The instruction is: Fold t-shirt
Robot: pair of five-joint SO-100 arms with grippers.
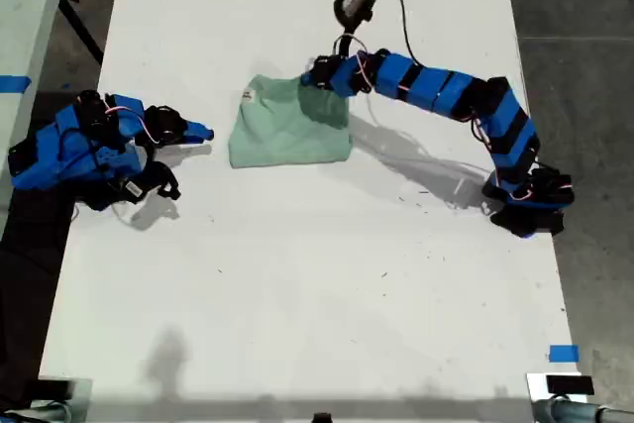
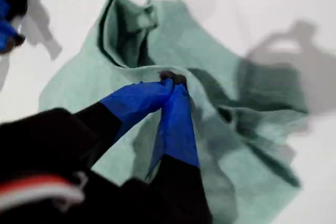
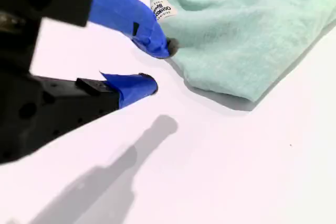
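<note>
We looked down on a long white table (image 1: 317, 274) with a blue-and-black robot arm on each side. The t-shirt (image 1: 289, 126), pale mint green, lay partly folded into a rough rectangle a little toward twelve o'clock from the table's middle, with its small white label (image 1: 248, 96) showing at the corner nearest ten o'clock. From about three o'clock in the exterior view, one arm reached across to the cloth's far edge; this was the arm carrying our first gripper (image 1: 322, 74), whose blue tips were pressed together and pinching a fold of the t-shirt (image 2: 210, 77). In the first wrist view those tips of our first gripper (image 2: 173, 82) met on a raised ridge of fabric, with the round neck opening gaping just beyond them and creased cloth spread all around. At about nine o'clock in the exterior view the other arm sat folded low on the table, and our second gripper (image 1: 198, 132) pointed toward the shirt's near edge without touching it. In the second wrist view our second gripper (image 3: 160, 69) had its jaws spread, holding nothing, just beside the folded edge of the t-shirt (image 3: 252, 30), with the label (image 3: 161, 9) close to the upper tip. A strip of blue tape (image 1: 563, 353) marked the table near five o'clock.
</note>
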